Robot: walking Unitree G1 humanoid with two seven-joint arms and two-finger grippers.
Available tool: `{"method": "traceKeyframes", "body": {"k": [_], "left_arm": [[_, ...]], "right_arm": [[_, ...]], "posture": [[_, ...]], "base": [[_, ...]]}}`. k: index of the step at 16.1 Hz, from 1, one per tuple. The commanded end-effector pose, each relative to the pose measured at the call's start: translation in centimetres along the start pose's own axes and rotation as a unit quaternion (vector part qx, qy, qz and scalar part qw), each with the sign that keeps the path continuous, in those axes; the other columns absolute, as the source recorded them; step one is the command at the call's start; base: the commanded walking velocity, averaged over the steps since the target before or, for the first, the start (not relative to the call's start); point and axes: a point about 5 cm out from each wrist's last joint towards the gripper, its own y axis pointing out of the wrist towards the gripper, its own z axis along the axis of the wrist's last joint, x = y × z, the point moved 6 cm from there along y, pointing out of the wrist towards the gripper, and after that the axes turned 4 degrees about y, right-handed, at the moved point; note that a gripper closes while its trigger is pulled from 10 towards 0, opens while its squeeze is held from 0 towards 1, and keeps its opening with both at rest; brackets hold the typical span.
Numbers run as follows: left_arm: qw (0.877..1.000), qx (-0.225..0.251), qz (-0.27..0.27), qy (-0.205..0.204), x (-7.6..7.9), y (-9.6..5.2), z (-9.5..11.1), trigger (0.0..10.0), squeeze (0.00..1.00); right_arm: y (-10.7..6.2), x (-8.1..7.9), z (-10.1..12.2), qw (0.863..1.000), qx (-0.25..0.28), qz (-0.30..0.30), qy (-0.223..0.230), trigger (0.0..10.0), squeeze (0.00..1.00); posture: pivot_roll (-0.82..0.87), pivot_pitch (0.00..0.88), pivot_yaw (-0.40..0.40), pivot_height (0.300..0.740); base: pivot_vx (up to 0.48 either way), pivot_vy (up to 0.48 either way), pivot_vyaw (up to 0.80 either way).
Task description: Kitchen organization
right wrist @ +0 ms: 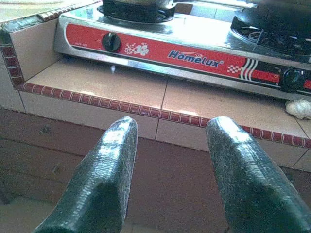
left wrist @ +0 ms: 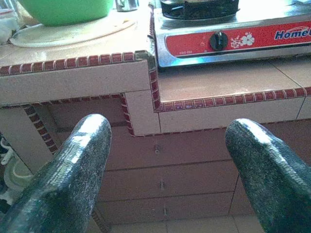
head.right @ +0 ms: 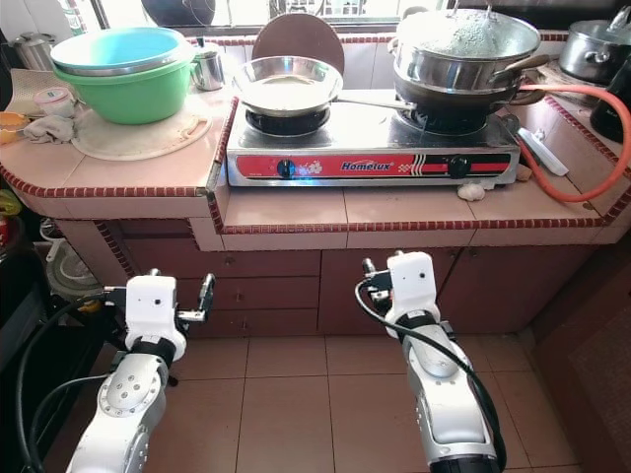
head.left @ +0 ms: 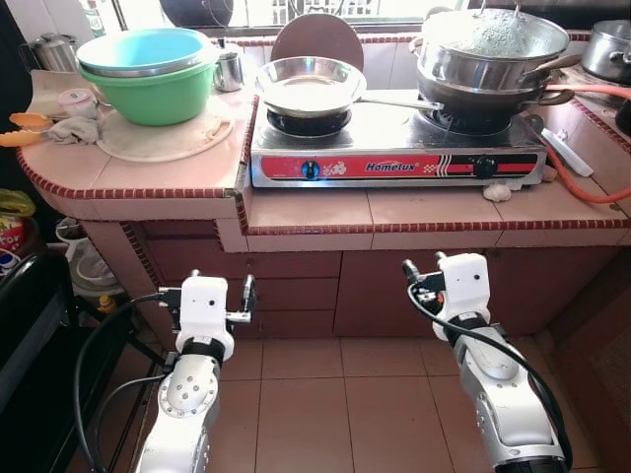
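A red-fronted two-burner stove sits on the tiled counter. An empty steel frying pan rests on its left burner, and stacked steel pots stand on the right one. A green bowl with a blue bowl nested inside stands on a round board at the left. Both arms are raised in front of the cabinet, below the counter edge. My left gripper is open and empty, facing the counter's step. My right gripper is open and empty, facing the stove front.
A steel cup, a cloth and a kettle share the left counter. An orange gas hose and a knife lie right of the stove, and a garlic bulb lies in front of it, near its right end. Cluttered shelves stand at my left.
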Motion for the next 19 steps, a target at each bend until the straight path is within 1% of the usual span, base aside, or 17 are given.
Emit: {"method": "traceKeyframes", "body": {"k": [1, 3, 8, 10, 15, 17, 19], "left_arm": [[1.000, 0.008, -0.011, 0.004, 0.1, 0.1, 0.3, 10.0, 0.00], [1.000, 0.012, -0.024, 0.009, 0.3, -0.1, 0.6, 10.0, 0.00], [0.999, 0.007, -0.035, 0.011, 0.3, -0.3, 0.4, 10.0, 0.00], [0.999, 0.014, -0.051, 0.008, 1.0, 0.0, 0.8, 10.0, 0.00], [0.999, 0.009, -0.050, 0.000, 0.8, 0.3, 0.6, 10.0, 0.00], [0.998, 0.013, -0.062, 0.001, 1.5, 0.5, 0.8, 10.0, 0.00], [0.998, 0.012, -0.067, -0.001, 1.7, 0.5, 0.7, 10.0, 0.00]], "right_arm": [[0.0, -0.3, 0.1, 1.000, -0.002, -0.001, 0.007, 10.0, 0.00], [-0.3, -0.7, -0.4, 1.000, -0.010, -0.003, 0.011, 10.0, 0.00], [-0.5, -0.6, -0.7, 1.000, -0.013, -0.008, 0.010, 10.0, 0.00], [-0.4, -0.6, -0.4, 1.000, -0.010, -0.010, 0.009, 10.0, 0.00], [-0.5, -0.3, -0.4, 1.000, -0.009, -0.013, 0.008, 10.0, 0.00], [-0.5, -0.2, -0.3, 1.000, -0.006, -0.016, 0.007, 10.0, 0.00], [-0.6, -0.1, -0.2, 1.000, -0.005, -0.018, 0.006, 10.0, 0.00]], "posture": [[-0.14, 0.055, 0.031, 0.740], [-0.14, 0.073, 0.047, 0.740], [-0.14, 0.077, 0.057, 0.740], [-0.15, 0.074, 0.060, 0.740], [-0.16, 0.063, 0.063, 0.740], [-0.17, 0.060, 0.067, 0.740], [-0.18, 0.061, 0.070, 0.740]], "base": [[0.000, 0.000, 0.00], [0.000, 0.000, -0.77], [0.000, 0.000, -0.76], [0.000, 0.000, -0.76], [0.000, 0.000, -0.76], [0.000, 0.000, -0.76], [0.000, 0.000, -0.76]]}}
